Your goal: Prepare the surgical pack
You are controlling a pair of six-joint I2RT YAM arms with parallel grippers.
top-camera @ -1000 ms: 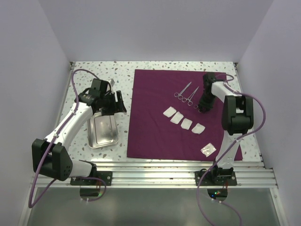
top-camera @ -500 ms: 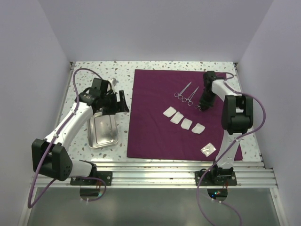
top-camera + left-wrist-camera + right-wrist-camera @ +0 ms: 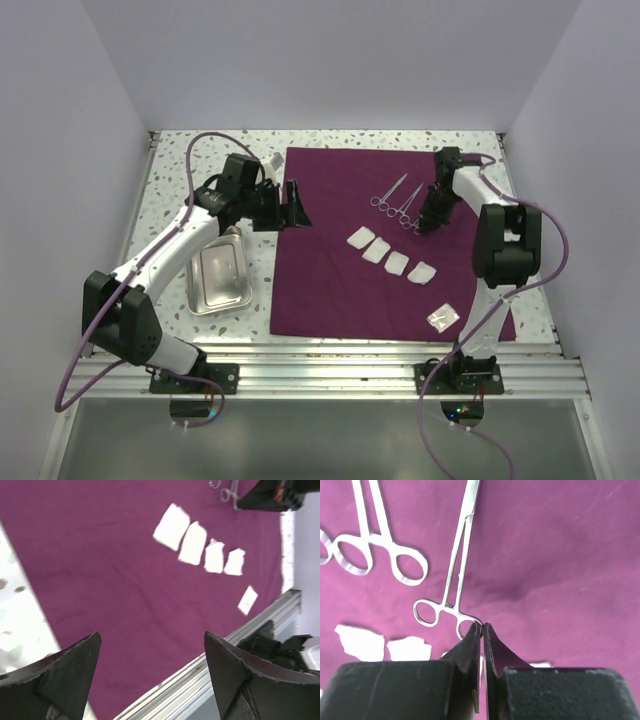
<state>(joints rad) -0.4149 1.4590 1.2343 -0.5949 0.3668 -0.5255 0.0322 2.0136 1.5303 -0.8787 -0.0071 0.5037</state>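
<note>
Two changes: right gripper (image 3: 482, 628) jaws now clamp the ring of a silver scissor-like forceps (image 3: 462, 555), ready to lift; left gripper (image 3: 150, 637), jaws apart, has swung over the dark purple cloth (image 3: 100, 555).

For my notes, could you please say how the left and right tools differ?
The left tool is open and empty; the right tool is shut on the forceps' ring. The left tool hovers above the purple cloth's left edge; the right tool reaches down to it. Both are black.

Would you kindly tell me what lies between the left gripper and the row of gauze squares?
Only bare maroon cloth. The top view shows nothing between the left gripper and the gauze squares, and the left wrist view agrees.
</note>
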